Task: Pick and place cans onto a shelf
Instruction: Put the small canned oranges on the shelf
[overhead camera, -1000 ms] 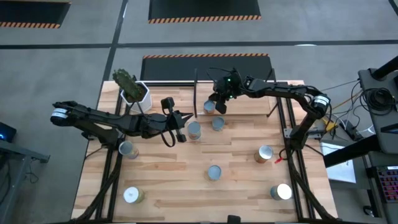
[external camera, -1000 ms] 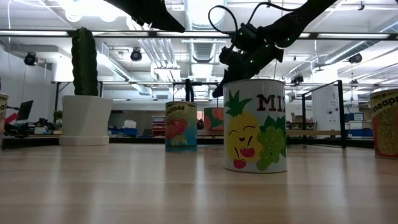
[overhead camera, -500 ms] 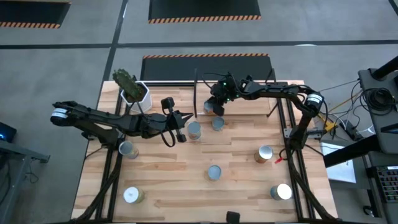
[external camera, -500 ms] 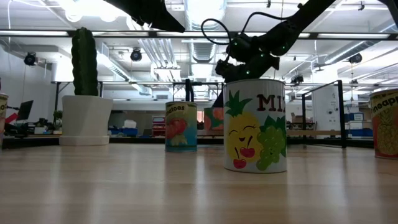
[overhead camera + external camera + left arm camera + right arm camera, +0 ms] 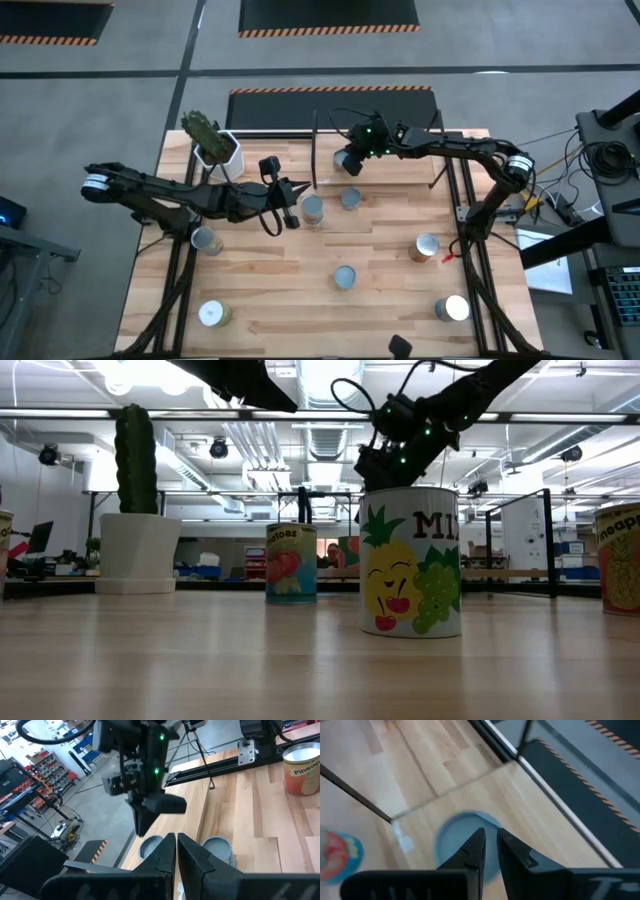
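Cans stand scattered over the butcher-block table point(image 5: 270, 300). Nearest the front edge are a white-topped can with a green label point(image 5: 213, 313) on the left and another white-topped can point(image 5: 455, 308) on the right. Between them and a little farther back is a blue-grey-topped can point(image 5: 344, 277), which the low view shows as a mixed-fruit can point(image 5: 410, 560). A silvery-topped can with a brown label point(image 5: 427, 246) stands toward the right side and a grey-topped can point(image 5: 205, 239) toward the left.

Mid-table, the left gripper point(image 5: 292, 217) hangs with its fingers point(image 5: 165, 851) pressed together on nothing, just beside a grey-topped can point(image 5: 313, 208). One more grey-topped can point(image 5: 350, 199) sits just right of that one.

Farther back, the right gripper point(image 5: 347, 165) hovers over the left end of the shelf point(image 5: 400, 170). Its fingers point(image 5: 476, 845) are drawn almost together, with only a thin slit between them, and they pinch nothing. Directly below their tips stands a blue-topped can point(image 5: 452, 842), apart from the gripper. It rests on light wood near a thin black post point(image 5: 315, 150). Whether that wood is the shelf board or the tabletop I cannot tell.

At the far left corner stands a white pot with a cactus point(image 5: 215, 148).
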You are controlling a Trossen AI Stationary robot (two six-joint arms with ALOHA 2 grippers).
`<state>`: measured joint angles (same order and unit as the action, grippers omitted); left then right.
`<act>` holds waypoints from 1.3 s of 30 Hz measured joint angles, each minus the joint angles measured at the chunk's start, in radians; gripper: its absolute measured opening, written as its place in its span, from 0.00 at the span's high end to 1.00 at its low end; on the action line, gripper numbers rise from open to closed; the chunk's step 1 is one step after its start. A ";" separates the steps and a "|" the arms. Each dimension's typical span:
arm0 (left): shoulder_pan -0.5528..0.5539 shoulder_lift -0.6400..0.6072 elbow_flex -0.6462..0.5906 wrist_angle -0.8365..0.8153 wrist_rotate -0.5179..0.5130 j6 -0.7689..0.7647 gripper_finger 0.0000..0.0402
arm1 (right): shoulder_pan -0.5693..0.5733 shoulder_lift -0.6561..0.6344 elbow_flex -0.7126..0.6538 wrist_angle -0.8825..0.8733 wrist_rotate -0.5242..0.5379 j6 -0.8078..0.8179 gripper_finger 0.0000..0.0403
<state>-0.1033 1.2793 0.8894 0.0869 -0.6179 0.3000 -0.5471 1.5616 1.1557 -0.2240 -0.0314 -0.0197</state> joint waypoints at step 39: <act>-0.001 0.000 0.000 -0.007 0.000 -0.014 1.00 | -0.078 0.025 -0.066 0.073 -0.048 -0.083 0.91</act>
<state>-0.1040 1.2793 0.8894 0.0803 -0.6178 0.2863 -0.6247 1.5864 1.0902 -0.1508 -0.0794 -0.1024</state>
